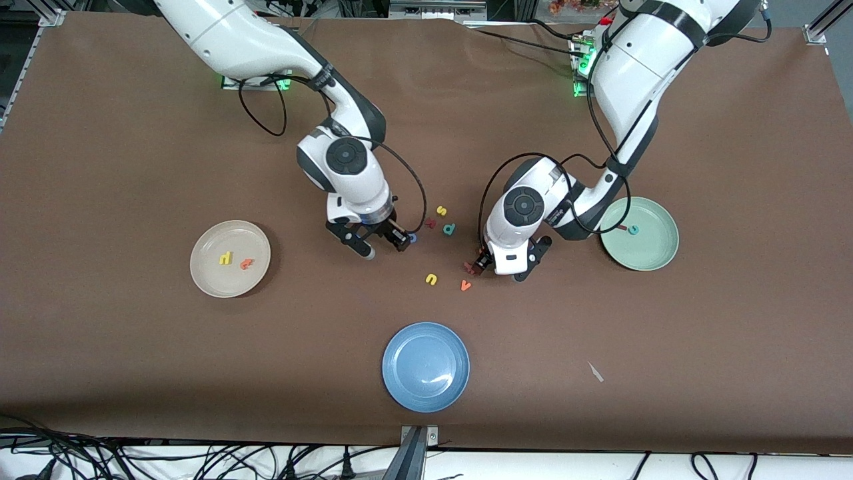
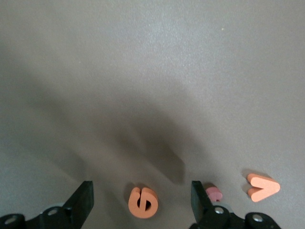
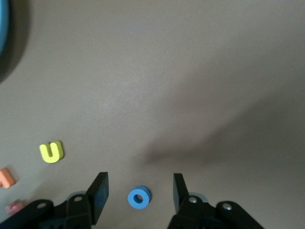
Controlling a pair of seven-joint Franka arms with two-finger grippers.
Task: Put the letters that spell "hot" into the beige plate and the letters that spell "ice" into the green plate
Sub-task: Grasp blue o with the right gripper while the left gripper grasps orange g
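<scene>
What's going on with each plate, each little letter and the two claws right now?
Round cream-beige plate: holds yellow foam "h" and orange foam "t".
Pale sage-green plate: holds teal foam "c".
Round blue plate: nothing in it.
Blue foam ring "o": flat on table.
Orange round foam "e": on table.
Right claw: open, astride the "o".
Left claw: open, astride the "e".

Rt-arm-end plate (image 1: 206, 280), mid-height of frame: h (image 1: 226, 258) beside t (image 1: 246, 264) in it. Lt-arm-end plate (image 1: 650, 257): c (image 1: 633, 230) in it, near middle. Third plate (image 1: 426, 393), lower centre, nearest the camera. Frame centre, on table: s (image 1: 441, 211) above p (image 1: 450, 229); u (image 1: 431, 279) beside v (image 1: 466, 285), lower. o (image 3: 138, 197) between right gripper (image 3: 139, 177) fingers, untouched; e (image 2: 143, 202) likewise in left gripper (image 2: 141, 183).
</scene>
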